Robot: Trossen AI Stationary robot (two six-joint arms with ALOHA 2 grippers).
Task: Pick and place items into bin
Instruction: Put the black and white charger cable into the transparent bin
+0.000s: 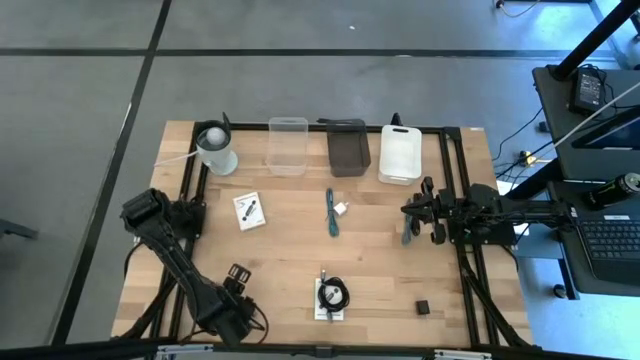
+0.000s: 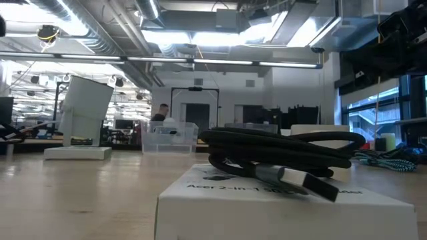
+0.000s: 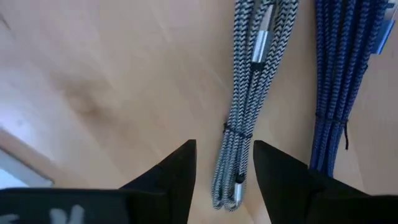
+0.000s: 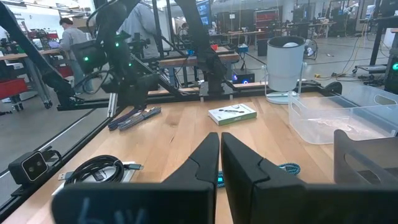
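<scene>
My right gripper is at the table's right side, near the white bin, shut and empty above a teal braided cable. My left gripper is open near the table's front left. In the left wrist view its fingers stand on either side of the end of a grey braided cable bundle that lies flat on the wood. A blue bundle lies beside it. A second teal cable lies mid-table. A black coiled cable rests on a white box. My right gripper holds nothing between its two shut fingers. A sliver of teal shows in the slit between them, and more braid shows just beside one finger. The fingers hide part of the cable beyond them.
A clear bin, a dark bin and the white bin stand in a row at the far edge, with a white cylinder at their left. A white card and a small black cube lie on the wood.
</scene>
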